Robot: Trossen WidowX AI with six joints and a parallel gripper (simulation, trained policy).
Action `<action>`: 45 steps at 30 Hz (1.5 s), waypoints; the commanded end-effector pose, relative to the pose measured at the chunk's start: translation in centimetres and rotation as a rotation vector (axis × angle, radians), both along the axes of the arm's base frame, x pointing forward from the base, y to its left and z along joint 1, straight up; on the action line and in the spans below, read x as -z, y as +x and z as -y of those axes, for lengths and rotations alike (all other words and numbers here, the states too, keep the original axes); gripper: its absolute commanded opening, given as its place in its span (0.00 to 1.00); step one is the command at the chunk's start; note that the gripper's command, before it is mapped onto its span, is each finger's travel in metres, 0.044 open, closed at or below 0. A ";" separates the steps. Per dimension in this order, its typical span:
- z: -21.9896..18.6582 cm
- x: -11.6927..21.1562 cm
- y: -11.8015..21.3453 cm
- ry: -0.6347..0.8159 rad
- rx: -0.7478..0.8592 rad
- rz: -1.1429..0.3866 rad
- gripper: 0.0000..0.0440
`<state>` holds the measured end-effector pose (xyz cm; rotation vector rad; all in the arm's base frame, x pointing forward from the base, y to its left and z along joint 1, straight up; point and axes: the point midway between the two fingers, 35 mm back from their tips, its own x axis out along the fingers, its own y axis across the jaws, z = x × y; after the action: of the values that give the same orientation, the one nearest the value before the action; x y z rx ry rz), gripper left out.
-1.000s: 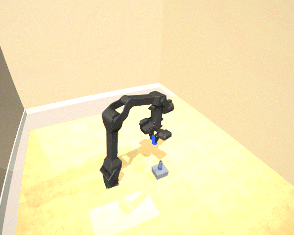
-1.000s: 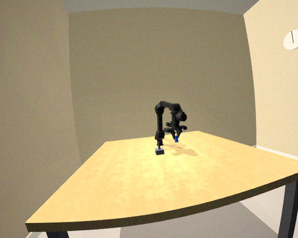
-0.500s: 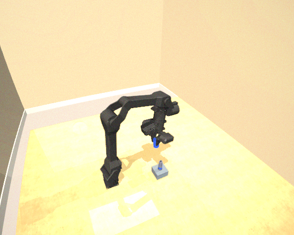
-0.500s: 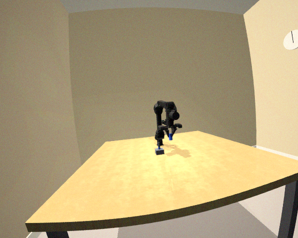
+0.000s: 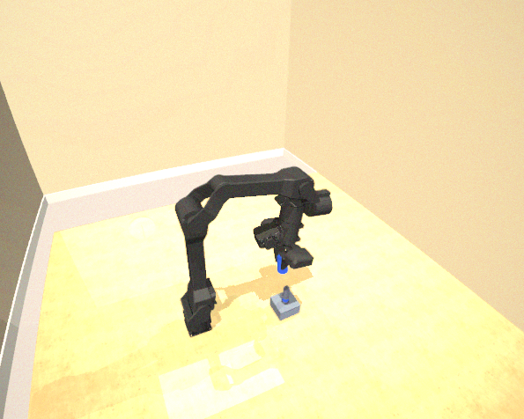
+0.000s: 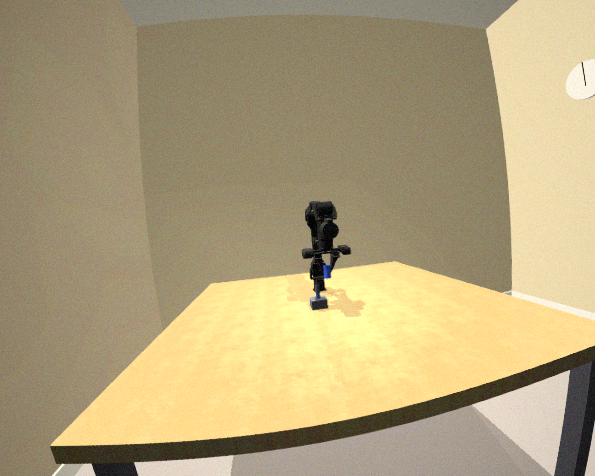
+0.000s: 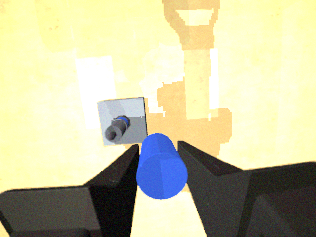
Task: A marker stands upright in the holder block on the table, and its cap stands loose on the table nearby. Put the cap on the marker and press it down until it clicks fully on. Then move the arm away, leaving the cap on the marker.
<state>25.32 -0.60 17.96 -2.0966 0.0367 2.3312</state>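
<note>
The blue cap is held upright in the air between the fingers. My gripper is shut on it, above the table and higher than the marker's tip. The grey marker, with a blue band near its base, stands uncapped in the grey holder block. In the wrist view the block and marker are to the left of the cap and beyond it. The cap and marker are apart.
The wooden table carries the arm's base, left of the block in the top view. The arm's shadow falls on the table beside the block. Walls stand around the table, and a clock hangs on one.
</note>
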 end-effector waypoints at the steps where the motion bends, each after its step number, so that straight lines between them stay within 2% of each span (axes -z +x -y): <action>1: 1.0 -0.1 -0.3 0.000 0.034 -0.003 0.00; 17: 4.1 0.4 -1.1 0.012 0.169 -0.010 0.00; 44: 4.3 6.4 -1.4 0.056 0.208 -0.056 0.00; 45: 4.3 6.6 -1.5 0.054 0.207 -0.060 0.06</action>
<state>24.42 -5.14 12.24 -1.9292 0.1963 2.2245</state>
